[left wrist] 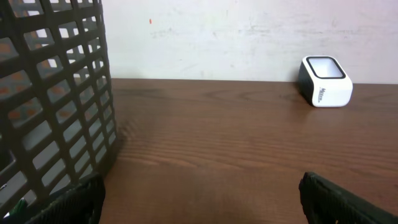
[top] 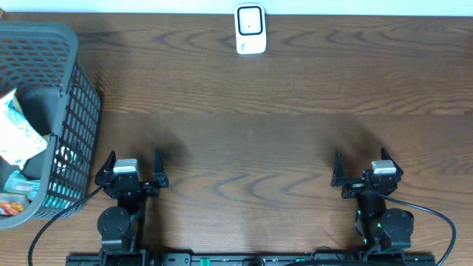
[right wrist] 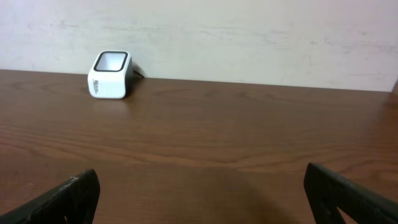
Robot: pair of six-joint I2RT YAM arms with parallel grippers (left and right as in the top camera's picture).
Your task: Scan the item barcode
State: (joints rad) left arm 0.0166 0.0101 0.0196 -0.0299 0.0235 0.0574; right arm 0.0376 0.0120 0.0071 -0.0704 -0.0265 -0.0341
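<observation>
Overhead count, please?
— One white scanner [top: 250, 29] at the far centre. One dark mesh basket [top: 81, 103] at the left edge holds packets [top: 16, 137], number unclear.

Pose?
— Left claw [top: 134, 155] and right claw [top: 361, 157] hover at the near edge, both spread wide and empty.

Setting?
— Dark wood-grain surface [top: 259, 125], pale wall [left wrist: 249, 37] behind.

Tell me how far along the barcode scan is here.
Done: nothing visible. The items lie in the basket, and the scanner at the far edge has nothing in front of it. In hand: nothing; the left hand and right hand sit open and empty near the front edge. Left: pick an item from the basket, show its barcode to the scanner.
</observation>
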